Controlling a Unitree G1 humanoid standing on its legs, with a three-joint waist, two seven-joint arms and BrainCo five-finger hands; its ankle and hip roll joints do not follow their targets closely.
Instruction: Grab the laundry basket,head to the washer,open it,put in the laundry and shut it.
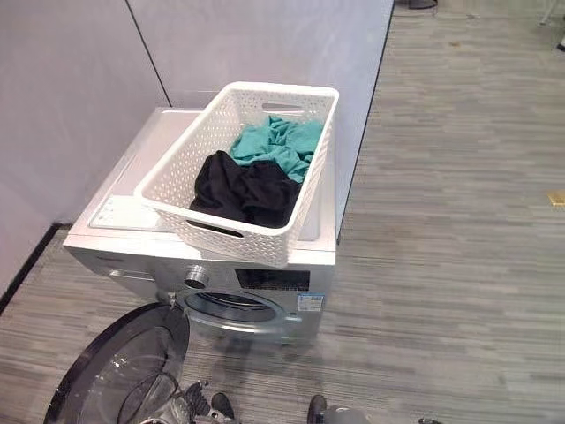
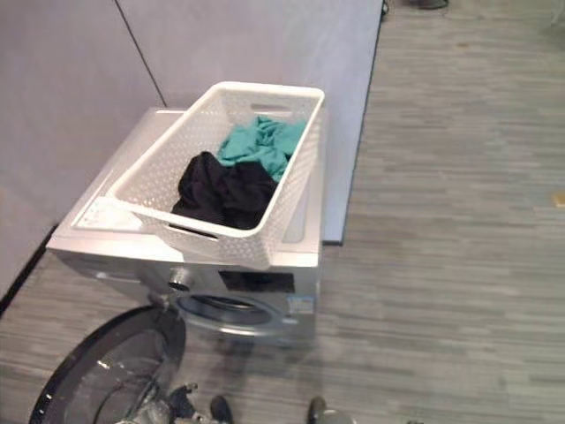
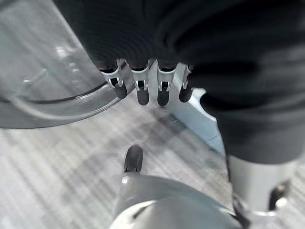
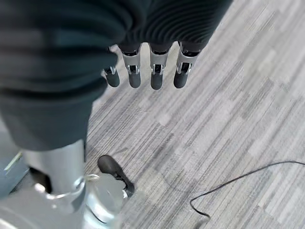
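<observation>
A white perforated laundry basket (image 1: 177, 172) stands on top of the silver washer (image 1: 115, 208). In it lie a black garment (image 1: 243, 190) and a teal garment (image 1: 278, 146). The washer's round glass door (image 1: 124, 371) is swung open towards the lower left, and the drum opening (image 1: 229, 307) shows. My left hand (image 3: 138, 83) hangs low beside the open door (image 3: 47, 71), fingers relaxed and holding nothing. Over the floor to the right of the washer, my right hand (image 4: 155, 71) hangs open and empty.
Grey partition walls (image 1: 265, 44) stand behind and to the left of the washer. Striped grey carpet (image 1: 459, 221) stretches to the right. A small yellow thing (image 1: 556, 200) lies at the far right edge.
</observation>
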